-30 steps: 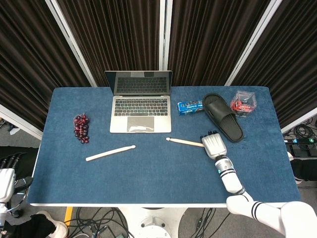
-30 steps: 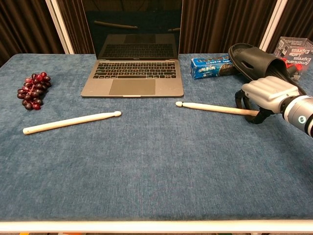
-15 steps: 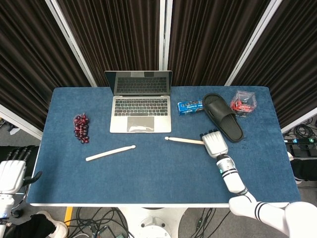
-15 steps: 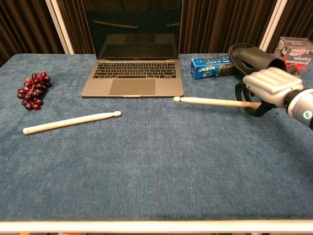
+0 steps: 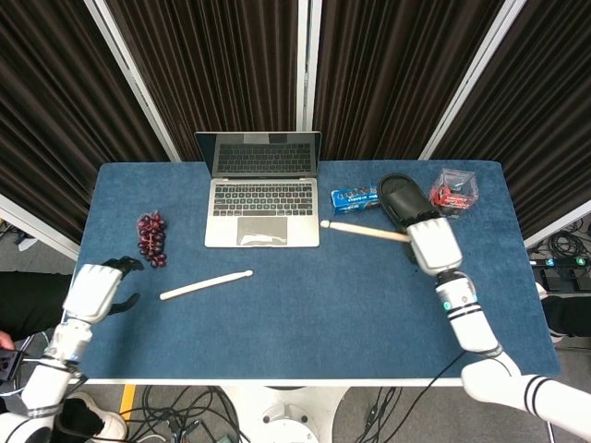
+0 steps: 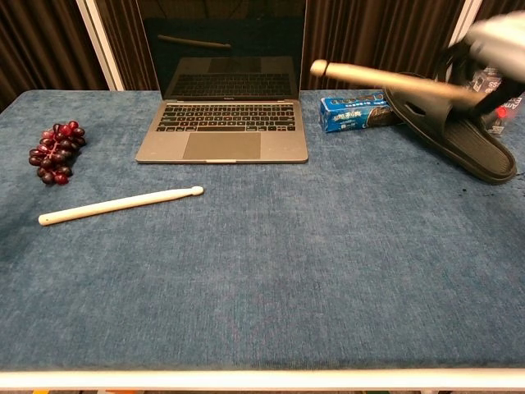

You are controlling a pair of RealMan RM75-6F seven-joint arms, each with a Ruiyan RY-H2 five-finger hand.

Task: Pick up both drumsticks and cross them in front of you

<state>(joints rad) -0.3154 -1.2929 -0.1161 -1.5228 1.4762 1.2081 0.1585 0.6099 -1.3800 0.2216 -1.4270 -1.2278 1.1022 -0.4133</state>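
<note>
One pale wooden drumstick (image 5: pixel 205 285) (image 6: pixel 120 204) lies on the blue table, left of centre, its tip pointing right. My right hand (image 5: pixel 434 245) (image 6: pixel 498 37) grips the butt of the other drumstick (image 5: pixel 365 231) (image 6: pixel 385 80) and holds it in the air, tip pointing left, above the slipper. My left hand (image 5: pixel 95 291) hovers over the table's left front edge, fingers apart and empty, a little left of the lying drumstick's butt. The chest view does not show the left hand.
An open laptop (image 5: pixel 262 189) (image 6: pixel 221 123) stands at the back centre. A bunch of dark grapes (image 5: pixel 151 237) (image 6: pixel 55 151) lies at the left. A blue snack pack (image 5: pixel 355 197) (image 6: pixel 353 113), black slipper (image 5: pixel 399 197) (image 6: pixel 459 139) and clear box (image 5: pixel 453 189) sit back right.
My right hand has lifted its drumstick off the table, up and away toward the back. My left hand has come in from beside the table's left edge to the left front corner.
</note>
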